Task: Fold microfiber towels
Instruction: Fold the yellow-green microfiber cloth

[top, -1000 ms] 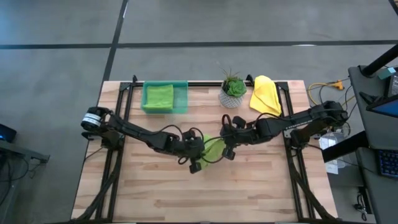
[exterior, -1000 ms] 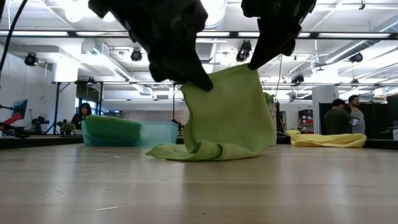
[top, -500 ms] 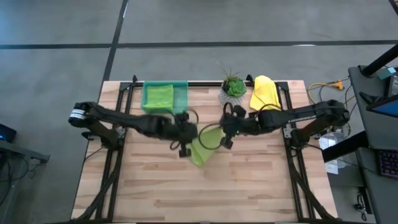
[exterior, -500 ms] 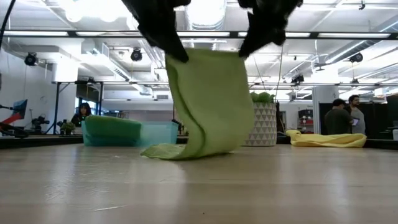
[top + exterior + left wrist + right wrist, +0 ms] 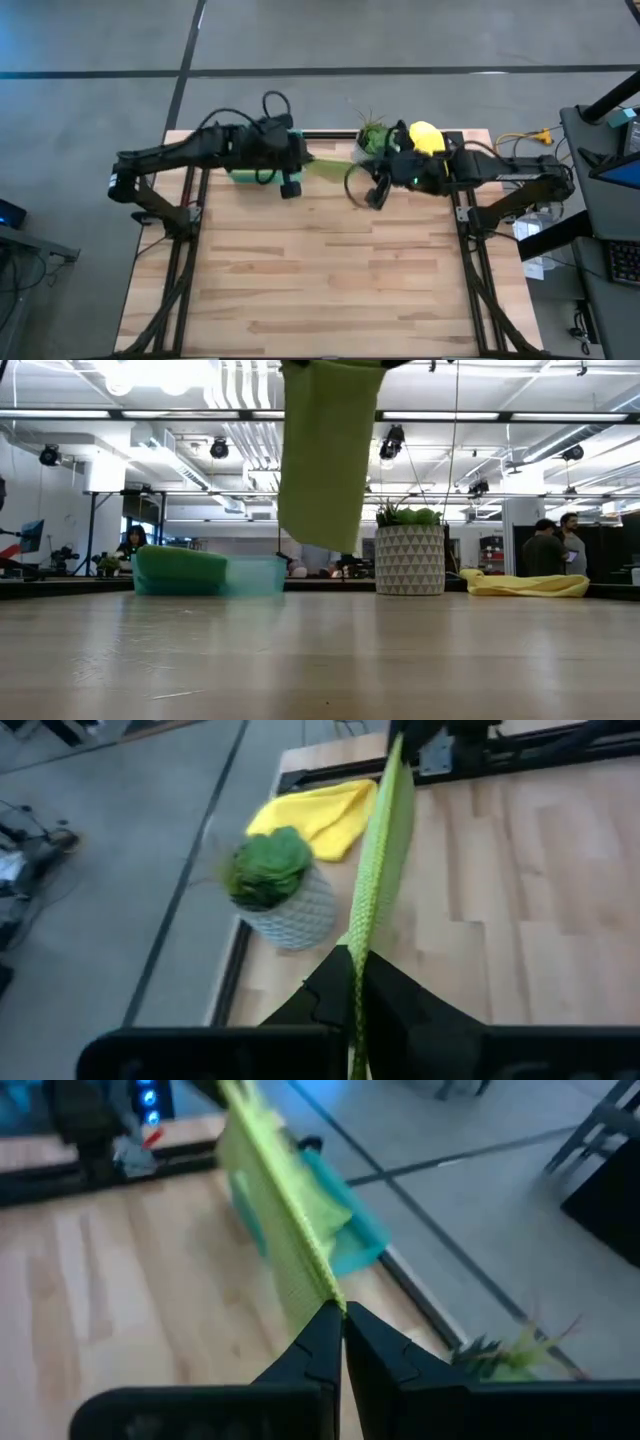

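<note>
- While both arms are reaching over the table's far edge, the left gripper (image 5: pixel 352 982) is pinching one corner of the lime green towel (image 5: pixel 325 455).
- The right gripper (image 5: pixel 337 1332) is clamping the opposite corner.
- Between them the towel is hanging clear above the table (image 5: pixel 320 280).
- Beside the right gripper, the potted plant (image 5: pixel 408 552) and yellow towel (image 5: pixel 312 812) are sitting.

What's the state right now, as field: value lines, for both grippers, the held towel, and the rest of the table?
left gripper: fingers shut on lime green microfiber towel
right gripper: fingers shut on the same towel's other corner
held towel: stretched between both arms, hanging clear of the wooden table
yellow microfiber towel: bunched beside the potted plant
green plastic tray: holds a folded green cloth
</note>
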`<state>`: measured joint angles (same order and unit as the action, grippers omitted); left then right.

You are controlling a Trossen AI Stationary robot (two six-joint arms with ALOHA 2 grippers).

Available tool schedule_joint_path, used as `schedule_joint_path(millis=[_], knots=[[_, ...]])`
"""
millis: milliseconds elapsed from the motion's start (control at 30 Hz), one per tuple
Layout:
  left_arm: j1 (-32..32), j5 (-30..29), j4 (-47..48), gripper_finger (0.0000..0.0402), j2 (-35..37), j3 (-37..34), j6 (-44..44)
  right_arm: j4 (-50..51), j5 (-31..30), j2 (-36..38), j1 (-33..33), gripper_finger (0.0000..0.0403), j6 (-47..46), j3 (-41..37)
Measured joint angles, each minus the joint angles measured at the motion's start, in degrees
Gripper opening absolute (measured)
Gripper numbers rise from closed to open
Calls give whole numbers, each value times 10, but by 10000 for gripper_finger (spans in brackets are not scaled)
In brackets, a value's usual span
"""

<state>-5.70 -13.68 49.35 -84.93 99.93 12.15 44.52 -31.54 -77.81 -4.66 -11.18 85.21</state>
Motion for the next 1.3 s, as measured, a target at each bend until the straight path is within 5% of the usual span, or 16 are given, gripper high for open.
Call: schedule_joint_path(millis=[233,467,733,1000,1300], knots=[[104,37,-7,0,-66,-84,-136,-32,-1,-8,-100,9,-130,-126],[227,101,-153,0,-144,-202,-251,-168,7,-33,-234,9,-332,-272],[279,149,-306,0,-176,-243,-338,-211,20,-112,-350,9,-487,-282],[282,168,-324,0,-199,-244,-358,-202,46,-196,-365,9,-472,-217],[271,161,-244,0,-180,-247,-326,-188,47,-162,-297,9,-409,-235]])
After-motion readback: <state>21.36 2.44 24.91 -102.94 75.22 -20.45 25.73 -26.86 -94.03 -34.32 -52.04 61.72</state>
